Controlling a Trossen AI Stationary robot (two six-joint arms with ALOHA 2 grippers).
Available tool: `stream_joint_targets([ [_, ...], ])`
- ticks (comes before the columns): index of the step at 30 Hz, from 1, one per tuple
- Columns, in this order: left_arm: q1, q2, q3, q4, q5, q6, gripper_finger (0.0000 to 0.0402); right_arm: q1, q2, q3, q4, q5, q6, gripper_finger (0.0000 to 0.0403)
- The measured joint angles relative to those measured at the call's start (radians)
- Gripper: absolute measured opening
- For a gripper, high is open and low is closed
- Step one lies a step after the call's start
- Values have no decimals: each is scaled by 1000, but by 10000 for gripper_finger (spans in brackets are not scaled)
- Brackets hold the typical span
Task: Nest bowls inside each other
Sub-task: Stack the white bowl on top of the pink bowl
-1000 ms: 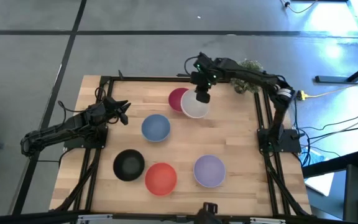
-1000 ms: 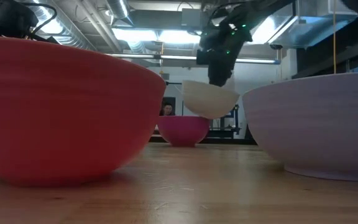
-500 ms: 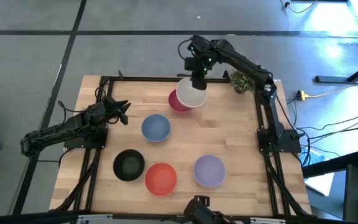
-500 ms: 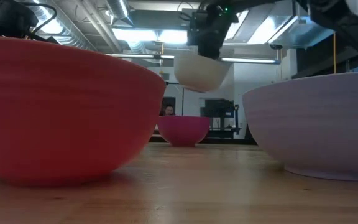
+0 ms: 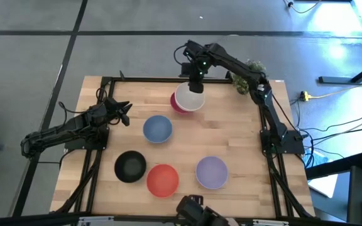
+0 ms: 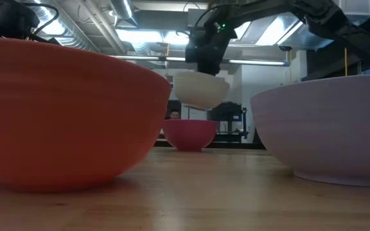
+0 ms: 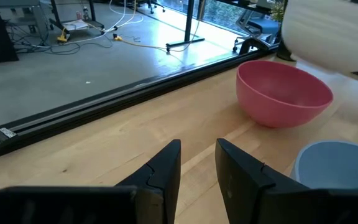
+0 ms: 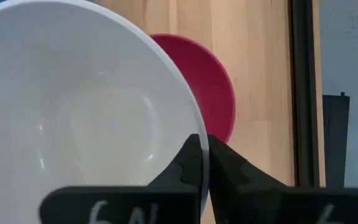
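Observation:
My right gripper (image 5: 195, 83) is shut on the white bowl (image 5: 188, 98), which hangs in the air over the crimson-pink bowl (image 5: 175, 105) near the table's far edge. The low view shows the white bowl (image 6: 201, 90) clear above the crimson-pink bowl (image 6: 190, 133), which sits on its base. The blue bowl (image 5: 158, 128), black bowl (image 5: 130, 166), red-orange bowl (image 5: 163, 179) and lavender bowl (image 5: 212, 172) rest apart on the table. My left gripper (image 5: 124, 113) waits open at the left side, its fingers (image 7: 166, 171) pointing over bare wood, past the far side of the blue bowl. My right gripper pinches the white bowl's rim (image 8: 190, 127), one finger inside the bowl and one outside, coming from above on the bowl's far side. The bowl is lifted clear, mouth up and slightly tilted, below the gripper.
A green potted plant (image 5: 247, 74) stands at the far right corner, beside the right arm. A black frame rail (image 5: 149, 79) runs along the table's far edge. Bare wood lies between the blue bowl and the lavender bowl.
My right gripper carried the white bowl toward the table's far left, first rising, then coming down a little. The bowl now hangs over the crimson-pink bowl instead of to its right. The gripper stayed shut on the rim.

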Motion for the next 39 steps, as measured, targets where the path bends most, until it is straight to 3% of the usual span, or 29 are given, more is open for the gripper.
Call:
stream_joint_targets([
  [20,0,0,0,0,0,0,95,5,61,-1,126,7,-7,9],
  [39,0,0,0,0,0,0,95,-1,136,-1,120,-8,-18,9],
])
